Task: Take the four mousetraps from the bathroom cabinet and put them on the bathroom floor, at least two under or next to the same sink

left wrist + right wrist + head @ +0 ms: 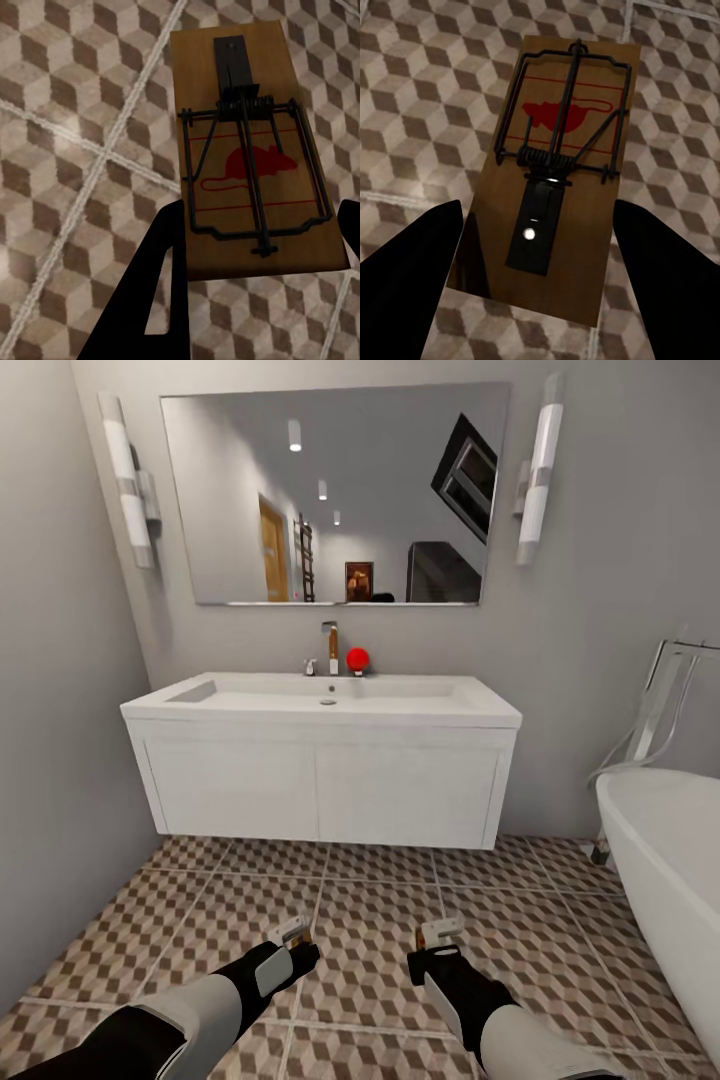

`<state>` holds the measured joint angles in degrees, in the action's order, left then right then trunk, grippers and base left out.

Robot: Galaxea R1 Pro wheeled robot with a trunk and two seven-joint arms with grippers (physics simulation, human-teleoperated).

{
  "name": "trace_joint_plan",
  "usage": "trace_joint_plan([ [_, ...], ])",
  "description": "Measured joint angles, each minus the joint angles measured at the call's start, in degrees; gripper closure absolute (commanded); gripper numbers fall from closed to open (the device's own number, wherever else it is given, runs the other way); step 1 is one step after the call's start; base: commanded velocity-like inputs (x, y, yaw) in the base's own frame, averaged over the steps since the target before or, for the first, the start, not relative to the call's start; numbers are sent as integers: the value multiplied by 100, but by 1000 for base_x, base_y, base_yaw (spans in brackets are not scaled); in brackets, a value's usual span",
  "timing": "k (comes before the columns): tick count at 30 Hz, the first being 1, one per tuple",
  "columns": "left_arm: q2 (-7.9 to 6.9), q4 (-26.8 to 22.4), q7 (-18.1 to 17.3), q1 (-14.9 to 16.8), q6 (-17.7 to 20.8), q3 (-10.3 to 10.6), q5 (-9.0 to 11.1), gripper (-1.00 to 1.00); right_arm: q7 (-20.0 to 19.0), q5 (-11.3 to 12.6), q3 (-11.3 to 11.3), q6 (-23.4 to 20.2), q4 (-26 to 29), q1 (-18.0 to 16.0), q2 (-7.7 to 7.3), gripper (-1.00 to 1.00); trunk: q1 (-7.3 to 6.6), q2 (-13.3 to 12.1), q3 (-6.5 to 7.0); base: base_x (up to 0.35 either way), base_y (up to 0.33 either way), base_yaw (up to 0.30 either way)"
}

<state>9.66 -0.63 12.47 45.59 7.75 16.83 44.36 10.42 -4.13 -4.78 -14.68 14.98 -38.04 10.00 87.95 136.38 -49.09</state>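
Head view: left hand (pixel 296 943) and right hand (pixel 438 944) each pinch a mousetrap (pixel 251 150) (pixel 556 169) above the bathroom floor (pixel 370 920), facing the sink (pixel 320 700).

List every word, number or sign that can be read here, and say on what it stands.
No words or numbers can be read.
Left mousetrap: a red mouse picture inside red lines, no text.
Right mousetrap: the same red mouse picture, no text.

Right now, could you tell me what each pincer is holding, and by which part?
Each holds a mousetrap by its long side edges: the left pincer one mousetrap, the right pincer another mousetrap.
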Motion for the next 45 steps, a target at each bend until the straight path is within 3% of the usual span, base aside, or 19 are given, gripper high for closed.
trace_joint_plan([
  [17, 0, 0, 0, 0, 0, 0, 1, 100, 0, 0, 0, 1, -5, 0, 0, 100, 373, 682, -305, 0, 0, 0],
  [34, 0, 0, 0, 0, 0, 0, 1, 100, -5, 0, 0, 0, -5, 0, 0, 100, 418, 706, -682, 0, 0, 0],
  [45, -7, 1, -8, 1, -19, 8, -8, 100, -4, -1, -1, 2, -4, -1, 0, 100, 418, 706, -683, 0, 0, 0],
])
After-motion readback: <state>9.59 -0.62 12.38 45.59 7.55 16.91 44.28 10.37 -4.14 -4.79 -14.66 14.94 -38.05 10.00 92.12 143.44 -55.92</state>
